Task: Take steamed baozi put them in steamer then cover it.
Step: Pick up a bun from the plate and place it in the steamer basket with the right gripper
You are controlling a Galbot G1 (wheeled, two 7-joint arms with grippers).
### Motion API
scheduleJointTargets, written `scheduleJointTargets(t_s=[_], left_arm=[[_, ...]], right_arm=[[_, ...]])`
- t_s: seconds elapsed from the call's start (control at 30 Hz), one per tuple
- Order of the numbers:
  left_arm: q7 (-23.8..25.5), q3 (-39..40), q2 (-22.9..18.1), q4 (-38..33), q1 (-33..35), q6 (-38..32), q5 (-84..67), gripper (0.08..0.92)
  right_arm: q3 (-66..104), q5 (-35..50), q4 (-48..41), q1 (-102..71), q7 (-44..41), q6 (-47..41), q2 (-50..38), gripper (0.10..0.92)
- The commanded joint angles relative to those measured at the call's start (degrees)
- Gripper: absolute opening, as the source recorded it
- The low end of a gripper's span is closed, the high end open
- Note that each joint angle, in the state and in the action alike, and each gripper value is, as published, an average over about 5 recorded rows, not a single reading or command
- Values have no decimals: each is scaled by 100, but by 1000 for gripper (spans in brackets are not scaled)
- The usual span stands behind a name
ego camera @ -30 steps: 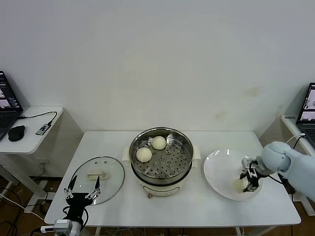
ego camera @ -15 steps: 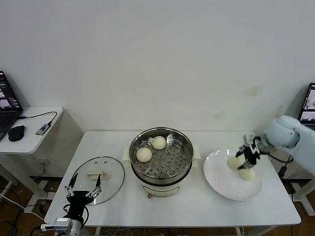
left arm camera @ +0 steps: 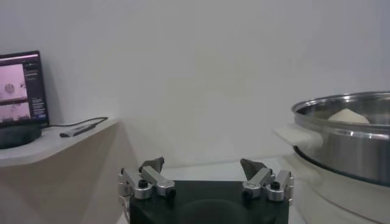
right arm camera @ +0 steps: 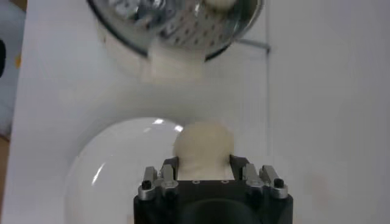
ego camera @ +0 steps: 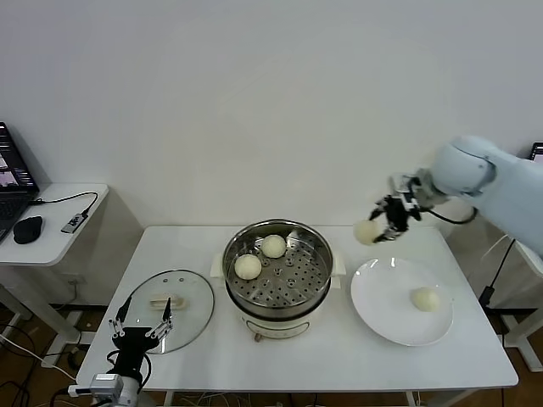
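The steamer (ego camera: 277,292) stands mid-table with two steamed baozi (ego camera: 248,266) (ego camera: 273,246) on its perforated tray. My right gripper (ego camera: 375,230) is moving through the air above the white plate's back edge, shut on a third baozi (ego camera: 366,232). In the right wrist view that baozi (right arm camera: 203,143) sits between the fingers of the right gripper (right arm camera: 203,167), above the plate (right arm camera: 109,170). One more baozi (ego camera: 425,298) lies on the plate. The cover (ego camera: 191,301) lies flat left of the steamer. My left gripper (ego camera: 142,326) (left arm camera: 204,167) is parked open at the cover's front edge.
A side table (ego camera: 59,242) at the left carries a laptop, a mouse and a cable. The steamer's steel wall (left arm camera: 347,143) shows to one side in the left wrist view. A white wall closes the back of the table.
My right gripper has lifted a baozi off the plate and carried it up and left toward the steamer. One baozi stays on the plate. The left arm has not moved.
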Motion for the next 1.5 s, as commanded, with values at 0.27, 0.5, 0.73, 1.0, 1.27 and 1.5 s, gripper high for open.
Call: scheduleJointTargets(t_s=[0.27, 0.5, 0.73, 1.0, 1.27, 1.5], left_arm=[[-11, -73, -100, -14, 26, 5, 32, 823], [-10, -157, -98, -4, 47, -8, 30, 823], [-13, -176, -112, -20, 41, -5, 30, 823], [-11, -173, -128, -22, 46, -7, 32, 823], [-13, -169, -164, -34, 52, -11, 31, 823], [-17, -168, -196, -31, 57, -19, 29, 823]], right_arm=[[-882, 311, -58, 163, 299, 967, 1980, 551], [-1090, -116, -149, 7, 264, 1801, 2236, 553], [-1285, -722, -205, -122, 291, 2647, 2311, 559], [-1323, -1199, -343, -182, 401, 3398, 2414, 567], [-1416, -1155, -308, -118, 373, 3679, 2488, 572], [-1483, -1123, -318, -36, 258, 3800, 2523, 587]])
